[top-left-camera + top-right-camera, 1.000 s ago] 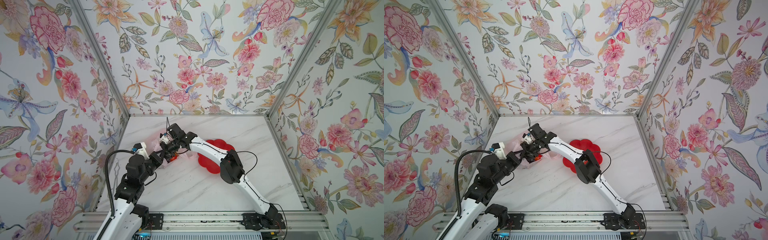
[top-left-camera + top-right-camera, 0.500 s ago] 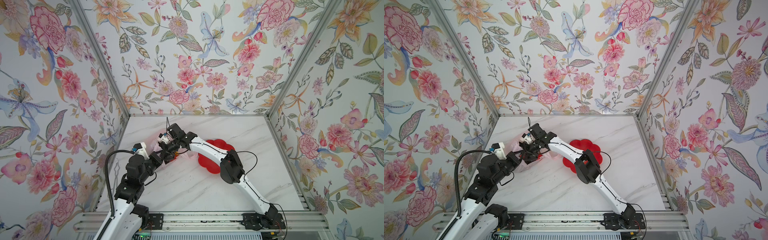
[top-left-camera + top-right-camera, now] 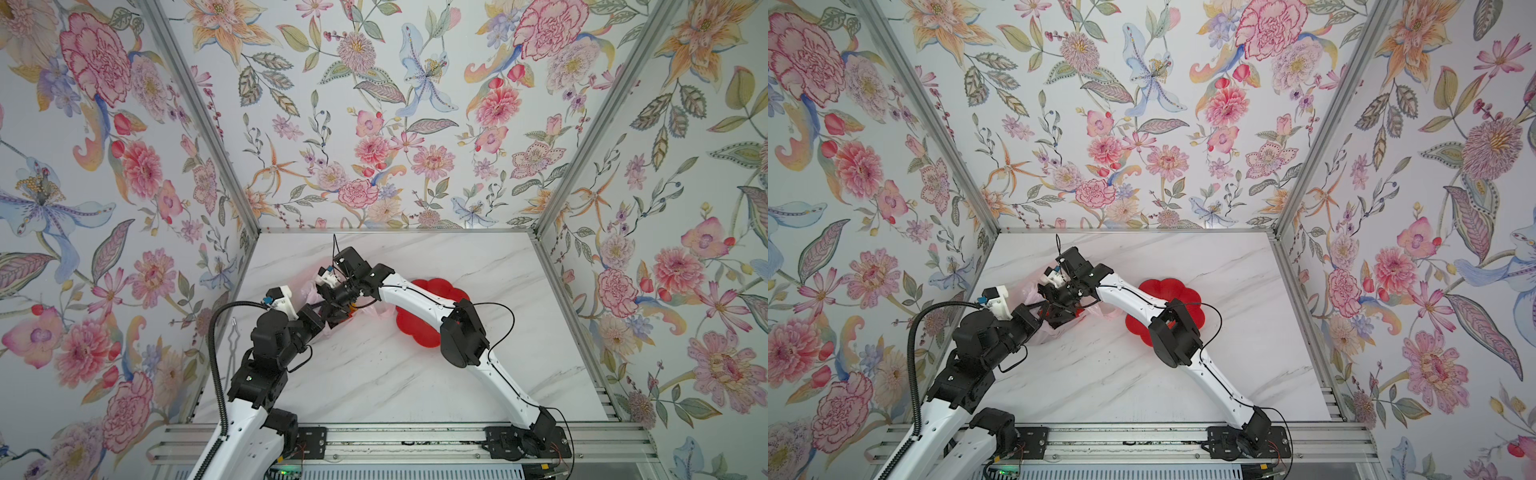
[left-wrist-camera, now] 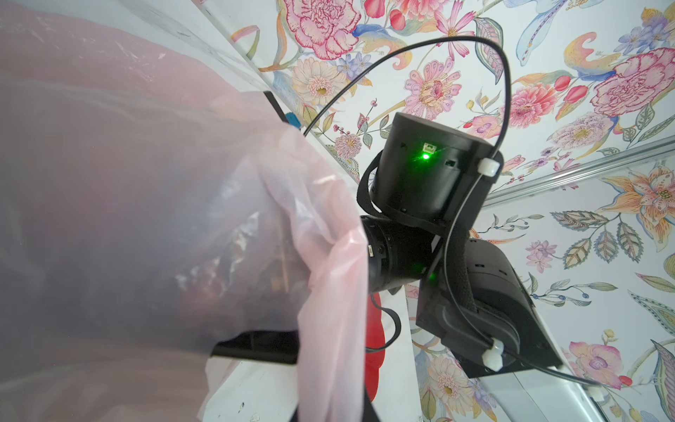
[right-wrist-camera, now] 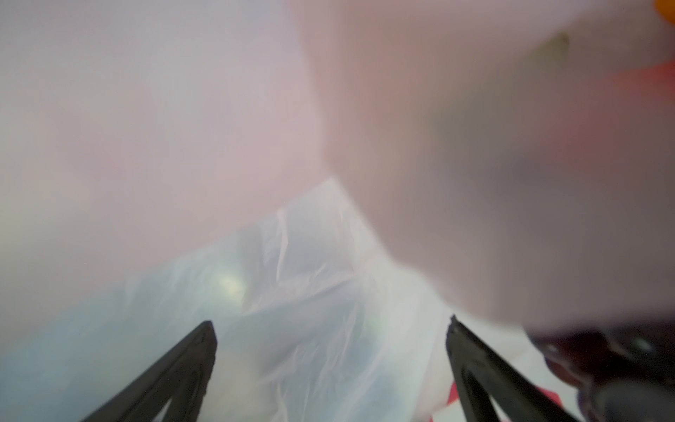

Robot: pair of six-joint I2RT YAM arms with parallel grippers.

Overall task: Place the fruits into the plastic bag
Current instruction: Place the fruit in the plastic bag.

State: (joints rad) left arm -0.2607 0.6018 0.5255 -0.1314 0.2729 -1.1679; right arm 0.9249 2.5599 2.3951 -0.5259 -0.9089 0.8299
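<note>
Right gripper (image 5: 330, 321) noted wide open, empty, inside the plastic bag (image 4: 146, 219); left gripper (image 3: 330, 321) closed on its rim. Film could be snagged on withdrawal and fruits (image 5: 613, 347) spilled

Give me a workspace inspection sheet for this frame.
Surface: white marble tabletop, a few dark specks.
Job's things: plastic bag, both arms at it; fruits only blurred shapes in it, one dark purple.
Clutter: red flower plate, no fruit on its visible part; thin tongs-like metal tool at the left edge.
Pincers: left pincer shut, tips hidden by the bag; right pincer open inside the bag, nothing between the jaws.
Cables: black conduit on the left arm; thin cable looping off the right arm.
Surroundings: floral walls, aluminium frame.
</note>
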